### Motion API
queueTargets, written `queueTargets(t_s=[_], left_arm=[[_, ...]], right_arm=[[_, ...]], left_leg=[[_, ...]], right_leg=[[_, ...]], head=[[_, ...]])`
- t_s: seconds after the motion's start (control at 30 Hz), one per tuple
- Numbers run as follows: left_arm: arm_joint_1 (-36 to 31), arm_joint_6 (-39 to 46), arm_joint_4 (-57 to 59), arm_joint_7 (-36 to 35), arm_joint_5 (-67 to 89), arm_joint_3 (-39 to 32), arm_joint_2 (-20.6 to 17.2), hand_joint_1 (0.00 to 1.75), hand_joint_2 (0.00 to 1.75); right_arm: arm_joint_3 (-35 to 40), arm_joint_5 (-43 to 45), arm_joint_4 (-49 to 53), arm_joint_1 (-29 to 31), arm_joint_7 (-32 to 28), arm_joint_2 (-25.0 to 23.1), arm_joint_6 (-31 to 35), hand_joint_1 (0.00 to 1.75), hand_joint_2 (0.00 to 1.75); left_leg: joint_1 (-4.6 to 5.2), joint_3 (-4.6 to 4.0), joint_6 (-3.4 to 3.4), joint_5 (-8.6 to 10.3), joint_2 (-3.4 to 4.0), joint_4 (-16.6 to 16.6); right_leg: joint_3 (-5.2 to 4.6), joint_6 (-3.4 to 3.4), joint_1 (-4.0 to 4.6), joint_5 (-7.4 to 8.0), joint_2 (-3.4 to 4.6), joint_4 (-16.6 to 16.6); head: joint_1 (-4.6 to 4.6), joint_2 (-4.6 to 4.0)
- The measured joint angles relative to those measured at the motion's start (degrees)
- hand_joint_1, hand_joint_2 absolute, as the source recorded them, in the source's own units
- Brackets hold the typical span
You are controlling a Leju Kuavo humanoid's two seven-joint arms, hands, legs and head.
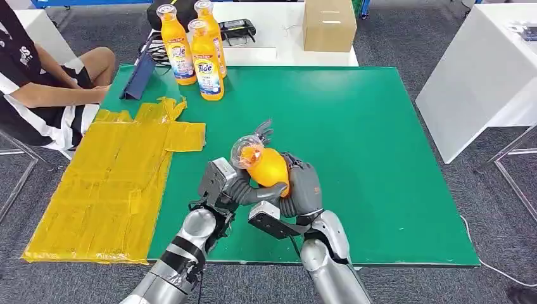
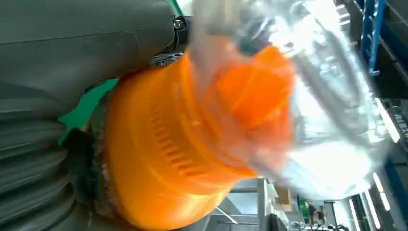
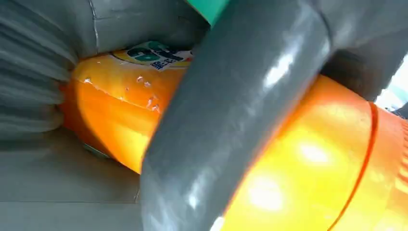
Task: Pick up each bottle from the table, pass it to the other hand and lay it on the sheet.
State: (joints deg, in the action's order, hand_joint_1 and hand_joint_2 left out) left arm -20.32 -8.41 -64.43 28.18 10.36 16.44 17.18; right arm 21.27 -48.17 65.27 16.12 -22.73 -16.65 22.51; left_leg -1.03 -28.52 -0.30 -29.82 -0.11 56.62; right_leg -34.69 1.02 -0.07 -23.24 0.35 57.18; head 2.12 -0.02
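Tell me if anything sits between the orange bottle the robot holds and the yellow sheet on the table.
The robot's left hand does. The orange plastic bottle is held between both hands above the green table, and the left hand and bare green surface separate it from the yellow taped sheet. Three other bottles stand farther back.

Lighting even and bright from overhead in head view, shadows showing soft under hands. Glare blowing out on clear cap (image 2: 332, 110) in left wrist view, w/ heavy motion blur. Bottle (image 3: 298, 178) sitting too close in right wrist view, going out of focus, bright hotspots glinting on plastic.
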Motion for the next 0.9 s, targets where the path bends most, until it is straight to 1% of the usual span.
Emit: queueTargets(t_s=[0.27, 0.3, 0.33, 0.9], left_arm=[[0.5, 0.0, 0.0, -0.2, 0.1, 0.3, 0.1, 0.0, 1.75], [0.5, 0.0, 0.0, -0.2, 0.1, 0.3, 0.1, 1.68, 1.75], [0.5, 0.0, 0.0, -0.2, 0.0, 0.4, 0.1, 1.75, 1.75], [1.7, 0.0, -1.1, -0.4, -1.6, 0.0, 0.1, 1.75, 1.75]], right_arm=[[-0.3, 0.0, 1.1, -0.1, 0.0, 0.0, 0.0, 1.75, 1.75], [-0.4, 0.0, 1.2, -0.1, 0.1, 0.0, -0.1, 1.75, 1.75], [-0.5, 0.0, 1.2, -0.1, 0.1, 0.0, -0.2, 1.73, 1.75], [-0.4, -1.7, 1.1, -0.8, 0.7, -0.2, -1.0, 1.75, 1.75]], left_leg=[[0.0, 0.01, 0.0, 0.0, 0.0, 0.0], [-0.01, 0.01, 0.0, 0.0, 0.01, 0.0], [-0.01, 0.01, 0.0, 0.0, 0.01, 0.0], [0.0, 0.01, 0.0, 0.0, 0.01, 0.0]], right_leg=[[0.0, 0.0, 0.0, 0.0, 0.0, 0.0], [0.0, 0.0, 0.01, 0.0, 0.0, 0.0], [0.0, 0.0, 0.01, 0.0, 0.0, 0.0], [0.0, 0.0, 0.0, 0.0, 0.0, 0.0]], head=[[0.0, 0.0], [0.0, 0.0], [0.0, 0.0], [-0.02, 0.0]])
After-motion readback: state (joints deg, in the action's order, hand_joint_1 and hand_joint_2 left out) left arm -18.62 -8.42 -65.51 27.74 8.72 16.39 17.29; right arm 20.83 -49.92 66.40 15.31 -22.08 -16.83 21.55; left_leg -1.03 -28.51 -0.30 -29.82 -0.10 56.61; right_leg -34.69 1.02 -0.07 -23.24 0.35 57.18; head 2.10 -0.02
